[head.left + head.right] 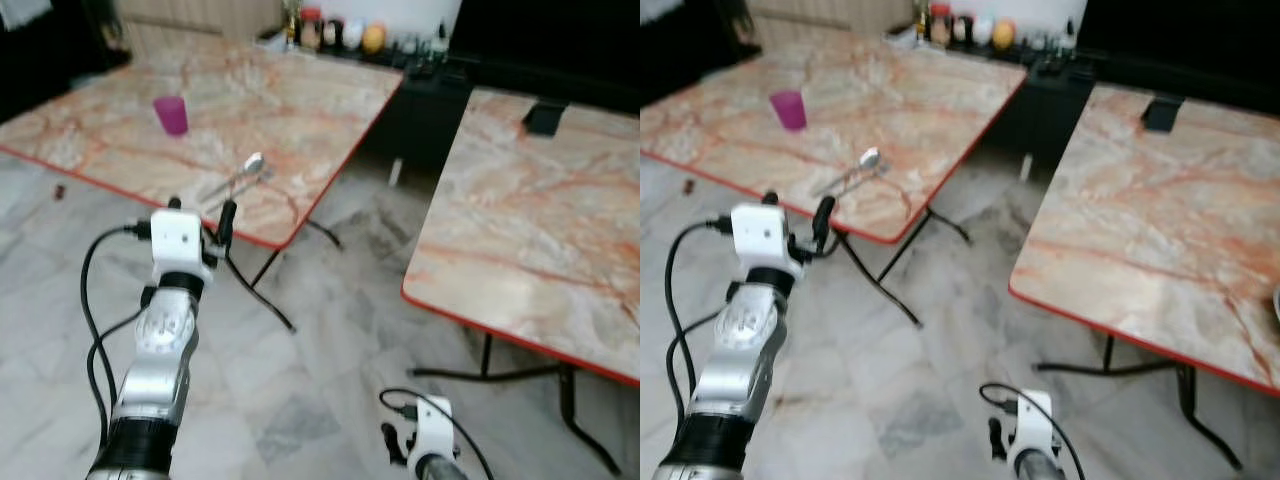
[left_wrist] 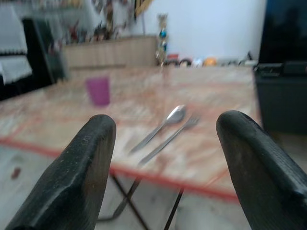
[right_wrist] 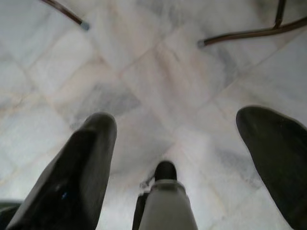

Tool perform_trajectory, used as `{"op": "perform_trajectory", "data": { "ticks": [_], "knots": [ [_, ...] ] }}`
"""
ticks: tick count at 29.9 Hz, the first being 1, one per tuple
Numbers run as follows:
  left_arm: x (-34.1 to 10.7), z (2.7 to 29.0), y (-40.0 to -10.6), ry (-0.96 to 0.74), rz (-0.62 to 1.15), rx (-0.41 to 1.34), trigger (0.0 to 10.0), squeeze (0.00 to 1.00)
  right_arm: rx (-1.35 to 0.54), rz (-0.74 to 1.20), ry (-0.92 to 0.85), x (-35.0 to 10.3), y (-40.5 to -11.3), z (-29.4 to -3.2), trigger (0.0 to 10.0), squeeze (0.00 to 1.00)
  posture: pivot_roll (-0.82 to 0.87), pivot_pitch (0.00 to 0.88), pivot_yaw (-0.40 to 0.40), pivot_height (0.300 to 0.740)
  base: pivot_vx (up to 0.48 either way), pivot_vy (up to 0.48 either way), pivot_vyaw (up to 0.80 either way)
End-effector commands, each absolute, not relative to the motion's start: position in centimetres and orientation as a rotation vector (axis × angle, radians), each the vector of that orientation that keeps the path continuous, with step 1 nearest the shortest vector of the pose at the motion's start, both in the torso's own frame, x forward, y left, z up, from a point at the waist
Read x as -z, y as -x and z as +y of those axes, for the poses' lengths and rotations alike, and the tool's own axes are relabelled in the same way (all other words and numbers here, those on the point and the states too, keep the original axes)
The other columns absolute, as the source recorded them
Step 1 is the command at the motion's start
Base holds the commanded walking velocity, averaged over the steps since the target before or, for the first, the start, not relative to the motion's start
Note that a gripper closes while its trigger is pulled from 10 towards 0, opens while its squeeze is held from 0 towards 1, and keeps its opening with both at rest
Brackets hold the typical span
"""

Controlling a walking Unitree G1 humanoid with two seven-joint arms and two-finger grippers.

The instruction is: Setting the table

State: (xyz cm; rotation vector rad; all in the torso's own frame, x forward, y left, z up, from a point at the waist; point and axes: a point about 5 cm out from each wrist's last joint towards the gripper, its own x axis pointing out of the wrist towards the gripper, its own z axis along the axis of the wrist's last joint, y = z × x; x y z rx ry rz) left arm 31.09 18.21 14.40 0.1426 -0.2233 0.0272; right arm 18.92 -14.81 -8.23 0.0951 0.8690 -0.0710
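Fingers (image 2: pixel 86 172) spread wide, the left gripper (image 2: pixel 165 167) is raised short of the near edge of a marble tabletop (image 1: pixel 300 100), aimed at a spoon (image 1: pixel 243 172) and fork (image 2: pixel 169 140) lying side by side; a purple cup (image 1: pixel 171 115) stands beyond. The reach looks underway; next, it must advance and descend over the cutlery. The right gripper (image 3: pixel 182 158) hangs open-fingered above the floor.

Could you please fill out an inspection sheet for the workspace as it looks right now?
Surface: two marble-pattern tables with red edges, left table, right table.
Job's things: purple cup, spoon and fork on the left table.
Clutter: bottles and jars behind; dark object on the right table.
Grippers: left tool raised toward the cutlery, open, empty; right tool low over the floor, open.
Cables: black cable along the left arm.
Surroundings: marble floor.
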Motion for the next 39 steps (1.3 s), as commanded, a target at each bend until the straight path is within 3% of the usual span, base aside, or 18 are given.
{"op": "perform_trajectory", "data": {
  "ticks": [1, 6, 18, 23, 30, 39],
  "knots": [
    [-13.4, 20.1, -30.5, -0.157, -0.189, -0.093, 10.0, 0.00, 0.052, 0.866, -0.110, 8.2, -19.0, -13.9, 10.0, 0.00, 0.01, 0.000, -0.040, 0.740, 0.000, 0.364, 0.00],
    [-10.3, 22.5, -29.3, -0.163, -0.084, -0.221, 10.0, 0.00, 0.051, 0.866, -0.106, 8.2, -19.0, -14.0, 10.0, 0.00, 0.01, 0.006, -0.043, 0.740, 0.000, 0.364, 0.00],
    [-1.6, 25.7, -26.0, -0.135, 0.311, -0.328, 10.0, 0.00, 0.056, 0.863, -0.106, 8.1, -19.2, -14.0, 10.0, 0.00, 0.01, 0.025, -0.044, 0.740, 0.000, 0.367, 0.00],
    [0.6, 25.1, -25.2, -0.136, 0.441, -0.269, 10.0, 0.00, 0.055, 0.863, -0.108, 8.1, -19.3, -14.0, 10.0, 0.00, 0.01, 0.030, -0.046, 0.740, 0.000, 0.347, 0.00],
    [5.0, 22.3, -22.5, -0.195, 0.755, -0.030, 10.0, 0.00, 0.059, 0.863, -0.110, 8.1, -19.2, -14.0, 10.0, 0.00, 0.01, 0.032, -0.043, 0.740, 0.000, 0.000, 0.00],
    [6.5, 21.7, -20.8, -0.101, 0.862, -0.079, 10.0, 0.00, 0.070, 0.864, -0.113, 8.1, -19.2, -14.0, 10.0, 0.00, 0.00, 0.042, -0.041, 0.740, 0.000, 0.000, 0.00]
  ]
}}
